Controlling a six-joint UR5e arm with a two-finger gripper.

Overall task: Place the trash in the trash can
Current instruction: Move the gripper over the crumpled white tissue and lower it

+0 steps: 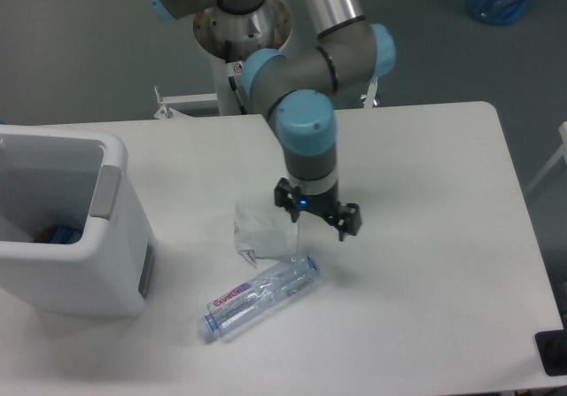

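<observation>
Two pieces of trash lie on the white table. A crumpled white wrapper (pixel 258 235) sits near the middle, and a crushed clear bottle (pixel 260 295) with a white-and-red label lies just in front of it. My gripper (pixel 316 219) hangs open above the table, just right of the wrapper and behind the bottle's right end, with nothing between its fingers. The white trash can (pixel 66 228) stands at the left edge, its grey latch panel facing the table's middle.
Something blue and orange lies inside the bin (pixel 55 234). The robot's base column (pixel 239 50) rises behind the table. A black object (pixel 552 352) sits at the table's right front corner.
</observation>
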